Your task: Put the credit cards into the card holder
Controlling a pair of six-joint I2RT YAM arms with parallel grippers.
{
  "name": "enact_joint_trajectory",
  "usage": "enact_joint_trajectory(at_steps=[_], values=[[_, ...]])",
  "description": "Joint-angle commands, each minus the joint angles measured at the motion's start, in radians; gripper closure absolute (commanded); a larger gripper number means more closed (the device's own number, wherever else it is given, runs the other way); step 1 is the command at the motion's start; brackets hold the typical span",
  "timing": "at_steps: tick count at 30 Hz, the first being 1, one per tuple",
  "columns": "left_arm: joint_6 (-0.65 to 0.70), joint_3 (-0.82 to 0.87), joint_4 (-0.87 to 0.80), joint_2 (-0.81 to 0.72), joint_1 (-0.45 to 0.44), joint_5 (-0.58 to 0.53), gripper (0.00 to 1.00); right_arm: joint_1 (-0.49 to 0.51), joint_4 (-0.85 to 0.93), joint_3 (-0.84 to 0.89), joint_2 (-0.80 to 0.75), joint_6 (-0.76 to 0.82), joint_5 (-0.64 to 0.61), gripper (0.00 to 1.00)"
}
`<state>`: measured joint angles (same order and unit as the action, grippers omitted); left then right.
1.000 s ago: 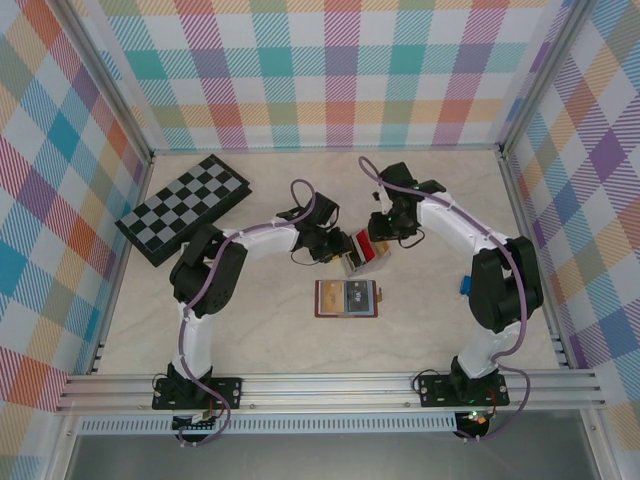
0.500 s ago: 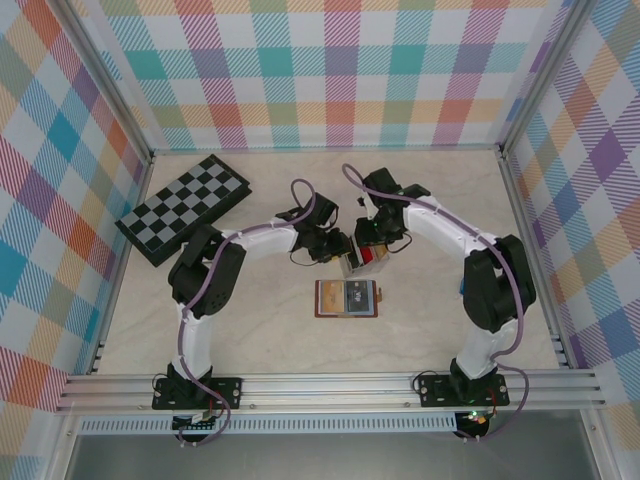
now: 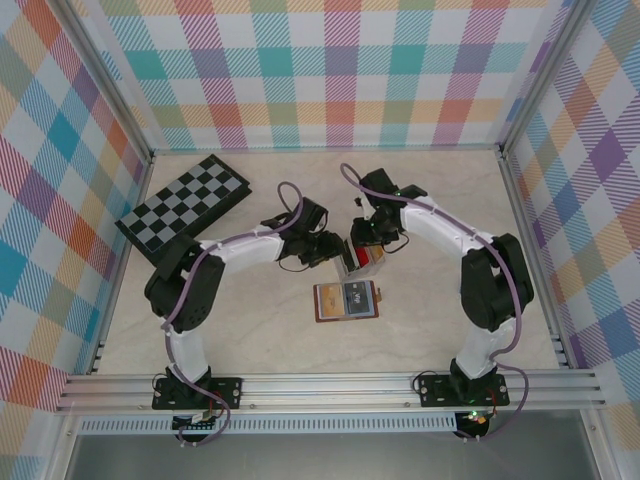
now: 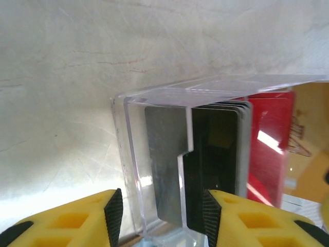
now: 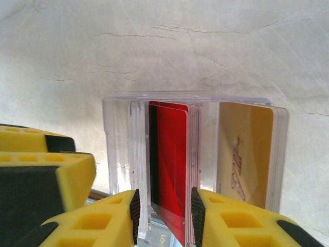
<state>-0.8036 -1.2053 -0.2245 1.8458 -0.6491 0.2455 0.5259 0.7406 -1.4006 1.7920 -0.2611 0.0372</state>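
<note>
Two robot arms met over a clear tray point(image 3: 352, 262) near the middle of the table point(image 3: 250, 340). The credit cards point(image 4: 216, 154) stood packed face to face inside the tray. The right gripper point(image 5: 164, 212) had its yellow fingers narrowly apart, above a red card point(image 5: 172, 164) and a few of its neighbours. A tan card point(image 5: 244, 154) stood just beside them, untouched. The left gripper point(image 4: 162, 213) straddled one end of the tray with its fingers apart, and it could not be told whether they pressed the wall. The card holder point(image 3: 347, 300) lay open, just on the near-edge side of the tray.

The step looked like drawing a card out. Doing it well probably meant pulling straight along the card's length while steadying the tray. Extra cards would need shedding so that only one came free.

The red card stood on edge, its long axis along the right gripper's line of reach. The holder's long axis ran roughly parallel to the table's near edge, with its snap tab toward the right edge.
</note>
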Motion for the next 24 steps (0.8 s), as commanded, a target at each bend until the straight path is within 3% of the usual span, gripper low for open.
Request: enact_joint_trajectory(at_steps=[1, 15, 24], values=[[-0.038, 0.062, 0.024, -0.095, 0.017, -0.087, 0.52, 0.033, -0.003, -0.009, -0.02, -0.016, 0.012, 0.65], [-0.163, 0.321, 0.005, -0.373, 0.108, -0.321, 0.52, 0.163, 0.045, -0.076, 0.11, 0.006, -0.256, 0.6], [-0.165, 0.354, -0.003, -0.427, 0.117, -0.338, 0.51, 0.234, 0.091, -0.129, 0.198, 0.008, -0.508, 0.61]])
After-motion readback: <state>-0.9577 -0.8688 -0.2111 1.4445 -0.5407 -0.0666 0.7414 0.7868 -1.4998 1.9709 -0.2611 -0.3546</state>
